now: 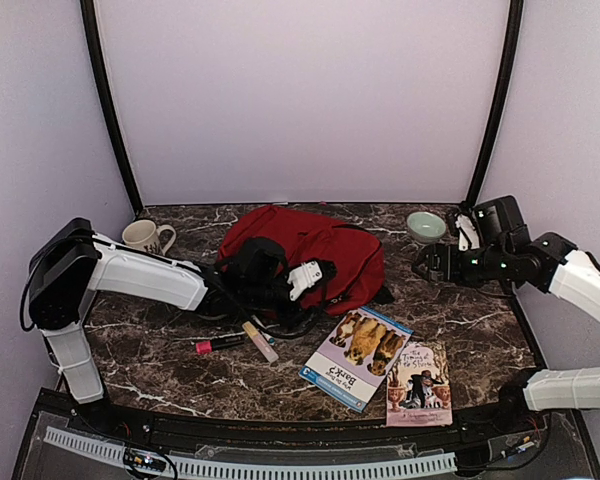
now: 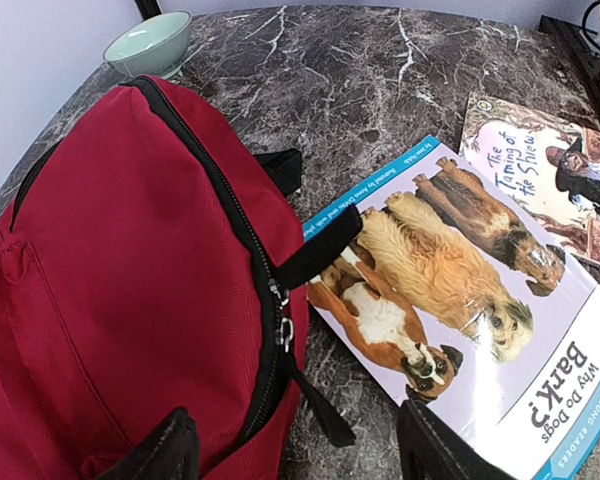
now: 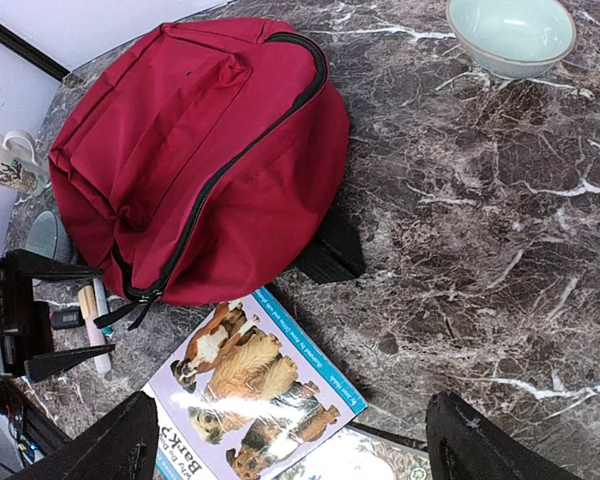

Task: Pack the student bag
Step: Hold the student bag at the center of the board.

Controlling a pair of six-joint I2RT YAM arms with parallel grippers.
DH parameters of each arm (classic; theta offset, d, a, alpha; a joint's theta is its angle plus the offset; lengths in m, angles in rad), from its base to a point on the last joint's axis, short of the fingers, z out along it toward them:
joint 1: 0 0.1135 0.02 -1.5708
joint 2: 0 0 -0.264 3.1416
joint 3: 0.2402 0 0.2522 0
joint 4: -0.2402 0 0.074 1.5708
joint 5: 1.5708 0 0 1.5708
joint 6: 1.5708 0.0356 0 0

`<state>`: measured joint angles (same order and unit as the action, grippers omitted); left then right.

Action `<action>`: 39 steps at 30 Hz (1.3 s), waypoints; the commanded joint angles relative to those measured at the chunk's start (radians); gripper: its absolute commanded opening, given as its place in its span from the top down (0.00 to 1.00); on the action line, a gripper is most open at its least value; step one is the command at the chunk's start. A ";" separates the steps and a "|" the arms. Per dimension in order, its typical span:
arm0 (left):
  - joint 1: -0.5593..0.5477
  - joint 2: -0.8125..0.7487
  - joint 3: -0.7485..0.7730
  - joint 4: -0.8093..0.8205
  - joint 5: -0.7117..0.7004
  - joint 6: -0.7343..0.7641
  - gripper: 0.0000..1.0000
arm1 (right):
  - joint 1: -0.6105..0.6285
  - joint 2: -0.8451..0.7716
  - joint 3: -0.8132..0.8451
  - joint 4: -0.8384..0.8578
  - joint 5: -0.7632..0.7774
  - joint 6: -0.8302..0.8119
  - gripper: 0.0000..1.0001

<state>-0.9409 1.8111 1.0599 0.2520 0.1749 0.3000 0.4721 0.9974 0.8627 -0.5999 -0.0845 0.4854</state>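
The student bag (image 1: pixel 310 245) is a dark-red backpack lying on its side at the back middle of the marble table, its zipper shut. My left gripper (image 1: pixel 315 285) is moving above the table at the bag's front edge. In the left wrist view the left gripper (image 2: pixel 295 455) is open, its fingers (image 2: pixel 155 450) either side of the black zipper pull tab (image 2: pixel 325 400) without touching it. My right gripper (image 1: pixel 422 265) hovers to the right of the bag; the right wrist view shows this gripper (image 3: pixel 295 450) open and empty above the table, with the bag (image 3: pixel 200 150) ahead of it.
A dog book (image 1: pixel 358 355) and a second picture book (image 1: pixel 420 382) lie in front of the bag. A pink marker (image 1: pixel 220 343) and a tan tube (image 1: pixel 260 342) lie left of them. A mug (image 1: pixel 148 237) stands back left, a green bowl (image 1: pixel 426 225) back right.
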 commanded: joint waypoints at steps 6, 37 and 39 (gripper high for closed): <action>-0.006 0.071 0.027 0.104 -0.028 -0.001 0.78 | -0.003 0.005 0.001 -0.001 -0.071 0.010 0.10; -0.035 0.017 -0.038 0.198 -0.123 -0.089 1.00 | 0.098 0.310 0.169 -0.013 -0.246 0.000 0.39; -0.036 0.016 -0.037 0.196 -0.124 -0.090 1.00 | 0.115 0.342 0.188 -0.001 -0.248 0.001 0.40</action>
<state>-0.9691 1.8812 1.0313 0.4225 0.0586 0.2203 0.5560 1.2964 1.0016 -0.6361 -0.3237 0.4778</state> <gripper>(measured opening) 0.015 0.612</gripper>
